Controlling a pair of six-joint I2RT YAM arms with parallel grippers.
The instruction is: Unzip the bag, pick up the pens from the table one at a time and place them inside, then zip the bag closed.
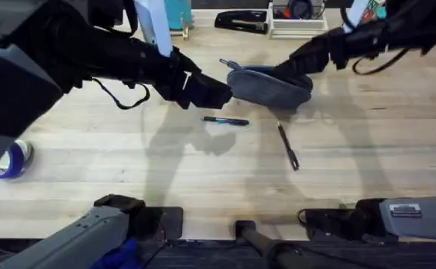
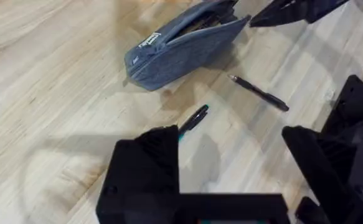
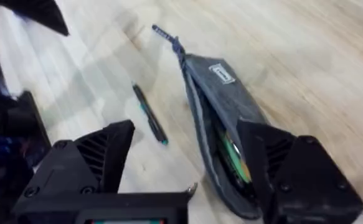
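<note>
1. Your bag (image 1: 270, 84) lies on the table (image 1: 367, 157) toward the far middle, its zipper open.
2. Your blue-and-black pen (image 1: 225, 121) lies just in front of the bag; the dark pen (image 1: 289, 147) lies to its right, apart from it.
3. Your left gripper (image 2: 231, 162) hovers over the blue-and-black pen, jaws wide, empty.
4. Your right gripper (image 3: 187, 168) sits at the bag's right end, jaws wide, fingers above the bag, gripping nothing.
</note>
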